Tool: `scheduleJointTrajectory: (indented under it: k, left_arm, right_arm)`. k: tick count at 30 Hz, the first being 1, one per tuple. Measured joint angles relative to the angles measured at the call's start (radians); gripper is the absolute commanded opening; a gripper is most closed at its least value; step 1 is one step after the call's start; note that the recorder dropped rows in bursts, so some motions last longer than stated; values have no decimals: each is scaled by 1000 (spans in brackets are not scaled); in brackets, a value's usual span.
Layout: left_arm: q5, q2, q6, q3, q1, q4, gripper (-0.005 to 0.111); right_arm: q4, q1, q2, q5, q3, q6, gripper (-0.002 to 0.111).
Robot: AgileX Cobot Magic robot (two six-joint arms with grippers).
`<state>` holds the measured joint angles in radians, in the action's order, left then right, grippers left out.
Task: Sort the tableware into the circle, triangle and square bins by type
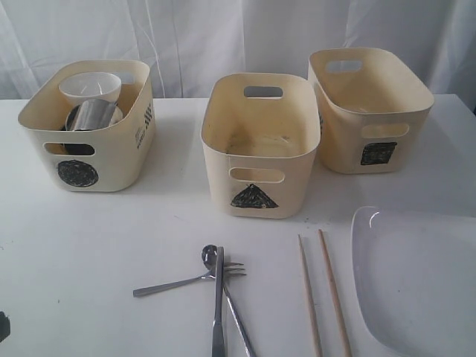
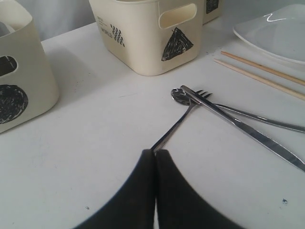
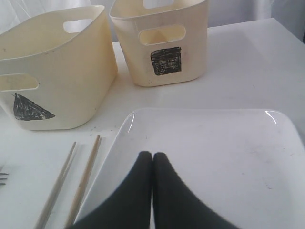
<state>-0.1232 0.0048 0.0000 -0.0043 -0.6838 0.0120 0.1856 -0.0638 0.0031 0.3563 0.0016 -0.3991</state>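
Note:
The circle bin at the left holds the small white bowl on top of a steel mug; what lies deeper is hidden. The triangle bin and the square bin look empty. The fork, spoon and knife lie crossed on the table in front. Two chopsticks lie beside the white plate. My left gripper is shut and empty, back from the fork's handle end. My right gripper is shut and empty over the plate's near part.
The white table ends at a white curtain behind the bins. The plate runs off the exterior view's right and bottom edges. A dark bit of the left arm shows at the lower left edge.

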Motion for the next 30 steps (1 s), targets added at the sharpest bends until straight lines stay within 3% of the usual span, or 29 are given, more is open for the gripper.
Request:
scheduleJointTrajectory:
  k: [18,30]
  left_arm:
    - [0,0,0,0,0,0,0]
    - [0,0,0,0,0,0,0]
  right_arm:
    - [-4,0,0,-15,0,-2,0]
    - [-159,0,0,-516,0,-109,0]
